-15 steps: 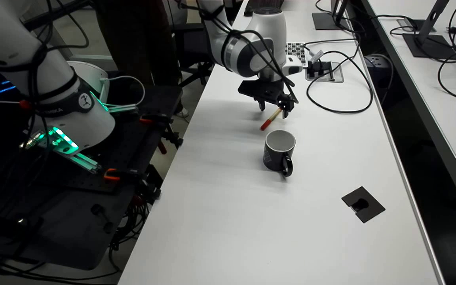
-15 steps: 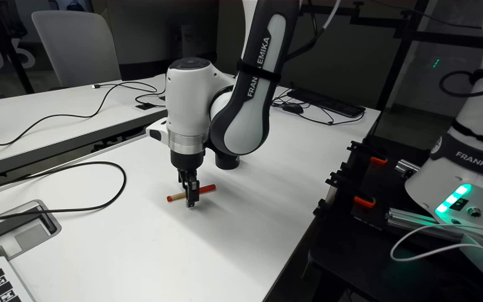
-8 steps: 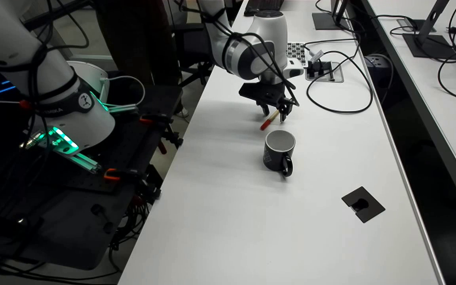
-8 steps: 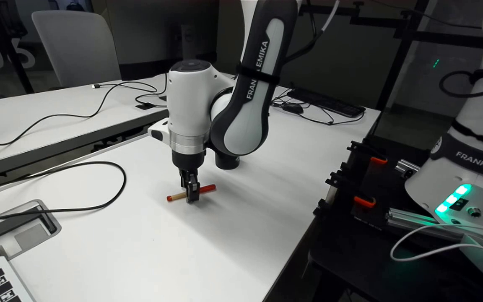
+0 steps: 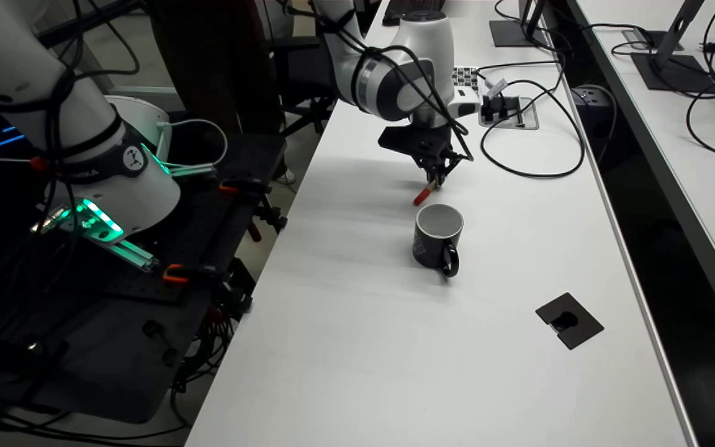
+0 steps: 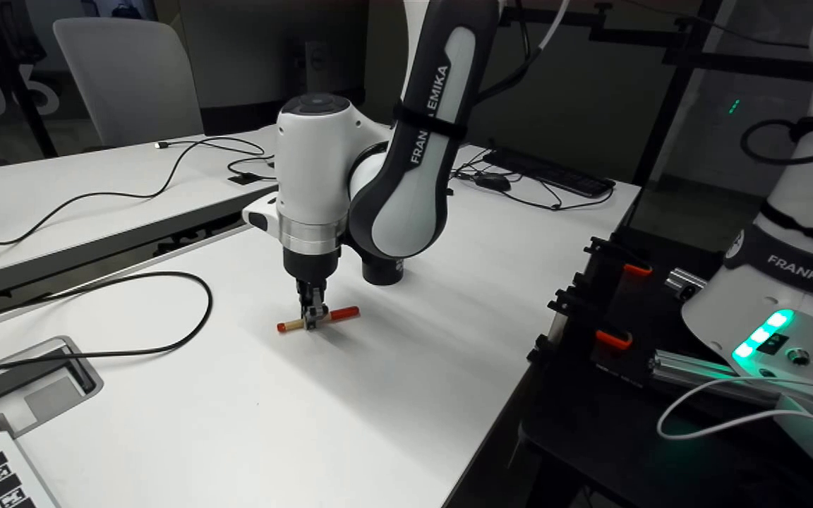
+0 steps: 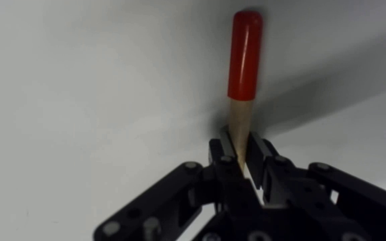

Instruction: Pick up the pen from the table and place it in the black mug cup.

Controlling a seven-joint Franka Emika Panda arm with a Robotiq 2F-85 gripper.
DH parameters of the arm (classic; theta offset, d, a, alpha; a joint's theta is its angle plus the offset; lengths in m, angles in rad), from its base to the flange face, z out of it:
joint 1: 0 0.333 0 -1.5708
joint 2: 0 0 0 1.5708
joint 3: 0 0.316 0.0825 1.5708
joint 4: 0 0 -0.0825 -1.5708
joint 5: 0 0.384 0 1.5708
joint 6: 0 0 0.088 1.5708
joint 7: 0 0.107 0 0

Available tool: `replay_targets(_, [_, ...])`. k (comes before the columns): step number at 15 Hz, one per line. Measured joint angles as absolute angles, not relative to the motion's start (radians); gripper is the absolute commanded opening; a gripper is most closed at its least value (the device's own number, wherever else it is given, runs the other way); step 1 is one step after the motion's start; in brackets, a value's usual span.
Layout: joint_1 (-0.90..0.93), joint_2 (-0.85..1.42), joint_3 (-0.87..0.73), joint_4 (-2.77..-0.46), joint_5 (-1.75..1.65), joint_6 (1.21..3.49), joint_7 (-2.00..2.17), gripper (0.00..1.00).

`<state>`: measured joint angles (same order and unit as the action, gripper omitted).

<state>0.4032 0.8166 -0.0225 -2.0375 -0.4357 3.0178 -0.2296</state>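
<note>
Pen [image 7: 241, 100] was in the gripper [image 7: 240, 136], best seen in the wrist view: fingers [image 7: 217, 149] clamped on its pale, wood-coloured shaft, one to each side, with the long red end [image 7: 245, 57] jutting out past them. A small red tip [image 6: 281, 327] showed at the opposite end in an exterior view. Pen lay close to level, at or just above the white table [image 5: 388, 360]; whether it touched the surface could not be told. Dark shadow [image 7: 300, 103] spread beside it. Black mug cup [image 5: 431, 243] stood upright on the same table, near the red end, a strip of tabletop between. Inner wall of the mug was pale grey; handle [image 5: 450, 259] faced the camera in an exterior view, with faint pale marking [image 5: 419, 239] on the black outside. Arm [image 6: 410, 226] hung over the table, gripper pointing down, and hid the upper part of the mug in an exterior view. Well apart from the mug lay a flat, notched black square [image 5: 571, 335]. Black cable [image 5: 534, 177] looped across the tabletop by a metal-rimmed recess [image 5: 530, 121] with dark fittings [image 5: 499, 105] in it. Keyboard [image 6: 551, 173] and mouse [image 6: 492, 182] sat farther down the table amid thin black leads [image 6: 556, 207] in an exterior view. On a dark bench [image 6: 590, 402] alongside, a white robot base [image 6: 720, 303] showed a lit green-white strip [image 6: 761, 334]. Grey chair [image 6: 124, 77] stood in the background behind a neighbouring white table [image 6: 18, 190].
</note>
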Motion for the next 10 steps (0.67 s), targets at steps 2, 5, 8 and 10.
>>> replay_targets(2, [0.41, 0.818, -0.028, -2.037, -0.436, 3.02, -0.216, 0.04])
replay_targets(5, [0.419, 0.822, -0.037, -2.039, -0.436, 3.058, -0.196, 0.04])
replay_targets(8, [0.425, 0.827, -0.046, -2.044, -0.435, 3.139, -0.183, 0.04])
replay_targets(10, [0.43, 0.829, -0.055, -2.05, -0.43, 3.2, -0.18, 0.04])
